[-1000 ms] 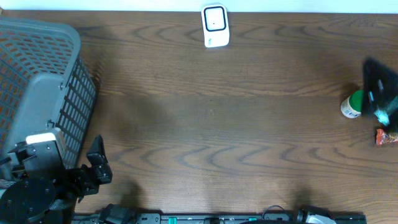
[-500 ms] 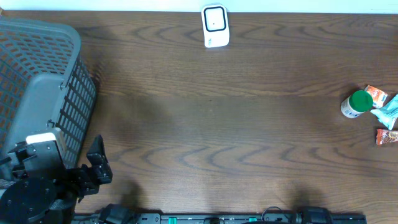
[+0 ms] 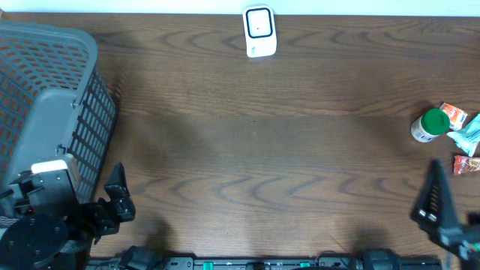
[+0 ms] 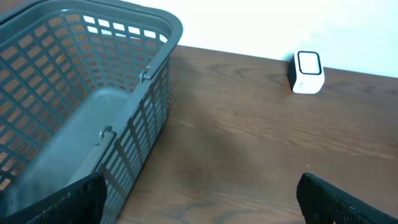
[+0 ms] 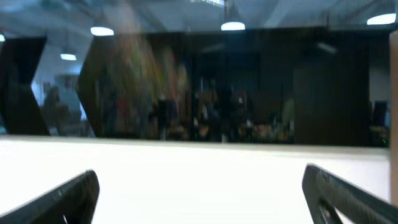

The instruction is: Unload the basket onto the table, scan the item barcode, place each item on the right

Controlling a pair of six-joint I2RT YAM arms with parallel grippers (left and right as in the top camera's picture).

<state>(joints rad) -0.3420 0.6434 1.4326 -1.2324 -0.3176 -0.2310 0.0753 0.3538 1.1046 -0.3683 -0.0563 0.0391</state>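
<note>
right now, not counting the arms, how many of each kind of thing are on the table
grey plastic mesh basket: 1
white box-shaped barcode scanner: 1
white bottle with a green lid: 1
small packets: 3 (orange packet, pale teal packet, red packet)
total: 6

Matte black left arm [image 3: 45,232], round joint housing [image 3: 30,244], white block [image 3: 54,174] on top, black wedge-shaped fingers [image 4: 348,202]

grey lattice basket [image 3: 90,127], white scanner [image 3: 259,31] with black-outlined face, dark brown wood-grain table [image 3: 262,150], green-capped white bottle [image 3: 429,125], orange packet [image 3: 454,115].
</note>
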